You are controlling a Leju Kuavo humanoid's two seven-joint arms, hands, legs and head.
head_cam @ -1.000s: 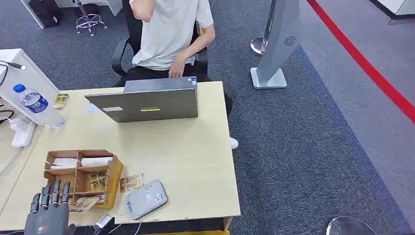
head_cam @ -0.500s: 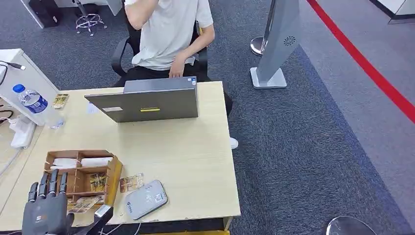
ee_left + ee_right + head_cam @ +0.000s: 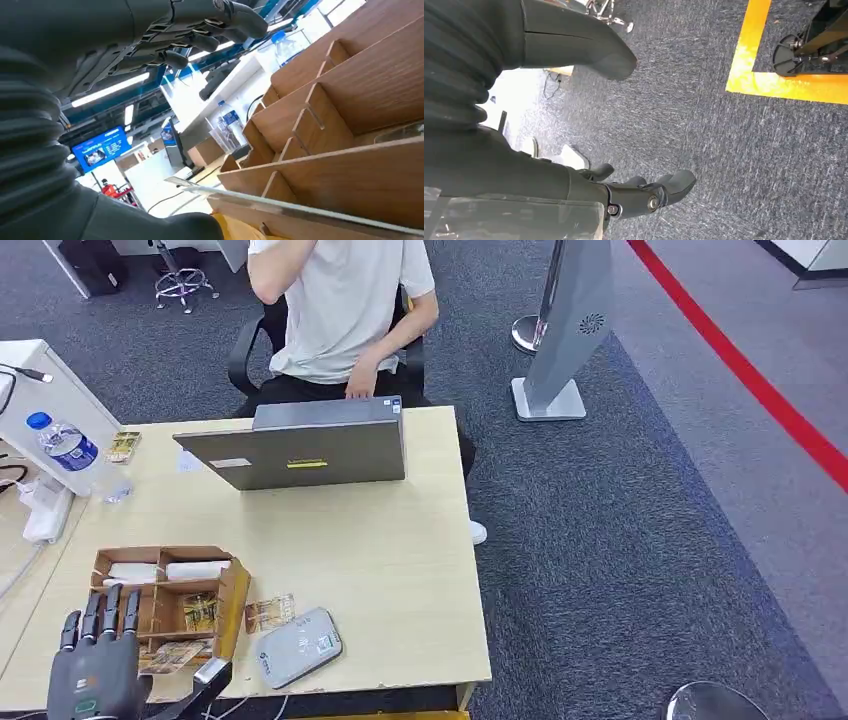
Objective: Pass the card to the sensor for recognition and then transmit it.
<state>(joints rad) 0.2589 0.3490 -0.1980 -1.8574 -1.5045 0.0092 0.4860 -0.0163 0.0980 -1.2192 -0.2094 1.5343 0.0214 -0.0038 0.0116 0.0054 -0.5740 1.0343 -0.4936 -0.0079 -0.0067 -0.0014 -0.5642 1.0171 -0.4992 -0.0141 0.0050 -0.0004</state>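
My left hand (image 3: 95, 660) hovers at the table's near left corner, fingers spread and holding nothing, just in front of the wooden organizer box (image 3: 230, 595). Cards lie in the box's compartments (image 3: 200, 612) and in its front slot (image 3: 172, 657). Another card (image 3: 270, 613) lies flat on the table beside the grey card sensor (image 3: 298, 646), to the right of the box. In the left wrist view the fingers (image 3: 200, 30) stretch above the box dividers (image 3: 310, 120). My right hand (image 3: 644, 195) hangs over the carpet and holds nothing.
A person sits behind a grey laptop (image 3: 300, 450) at the table's far edge. A water bottle (image 3: 70, 452) and a power strip (image 3: 45, 510) are at the far left. The table's right edge (image 3: 478, 570) borders grey carpet.
My left hand has shifted slightly toward the box front, and its thumb now shows near the box's near corner. The cards and the sensor have not moved.
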